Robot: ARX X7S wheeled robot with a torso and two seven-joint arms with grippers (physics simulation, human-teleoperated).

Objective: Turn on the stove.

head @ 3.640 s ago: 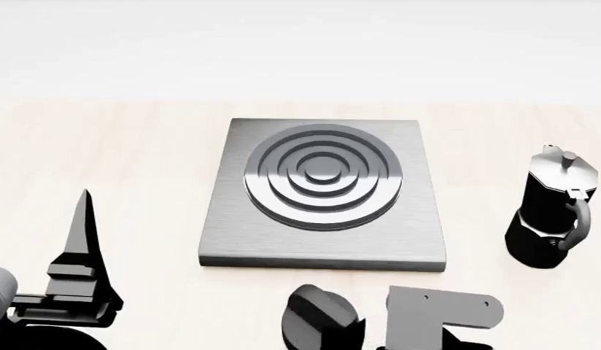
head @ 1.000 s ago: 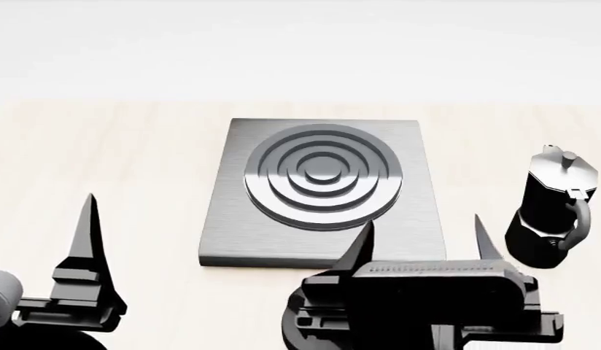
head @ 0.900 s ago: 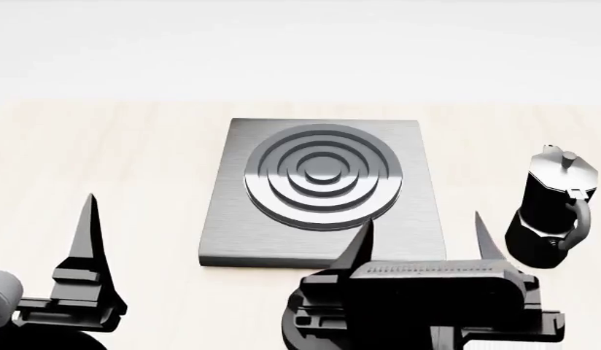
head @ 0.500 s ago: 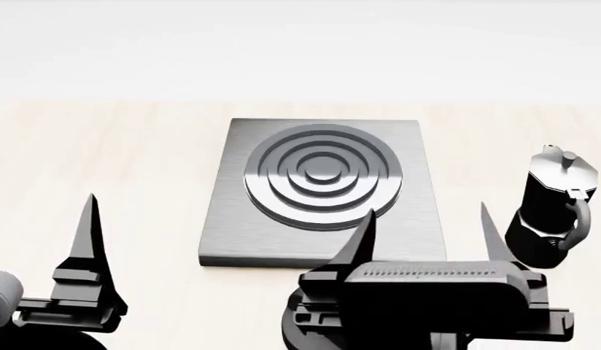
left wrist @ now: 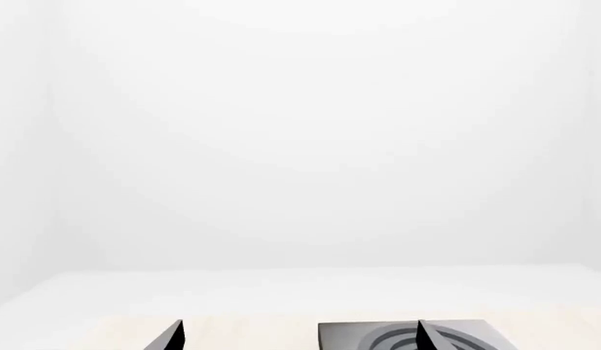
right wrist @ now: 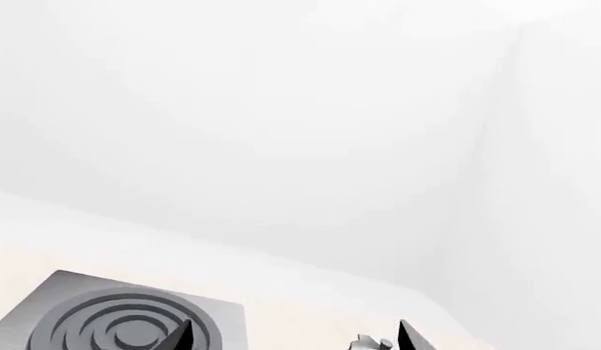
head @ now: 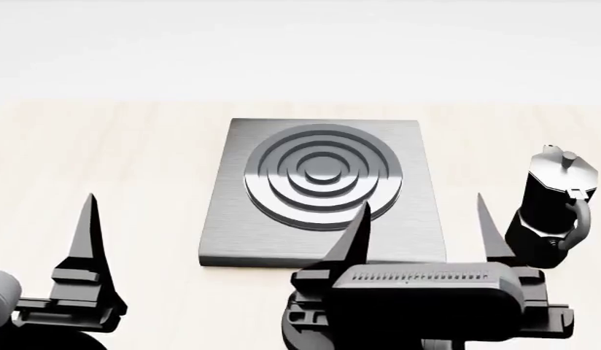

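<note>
- The stove (head: 325, 191) lies flat at the middle of the table (head: 135, 168), its rings at 12 o'clock from the robot.
- Its knob (head: 298, 332) sits just off the slab's near edge, mostly hidden under the right gripper (head: 422, 233).
- The right gripper hangs spread wide and empty, fingers pointing toward 12 o'clock; the knob lies behind and below the fingertips, toward 7 o'clock.
- The left gripper (head: 88, 219) is well apart at 9 o'clock, also parted and empty, so the right arm is nearer.
- A moka pot (head: 551, 211) stands at 3 o'clock, close to the right finger.
</note>
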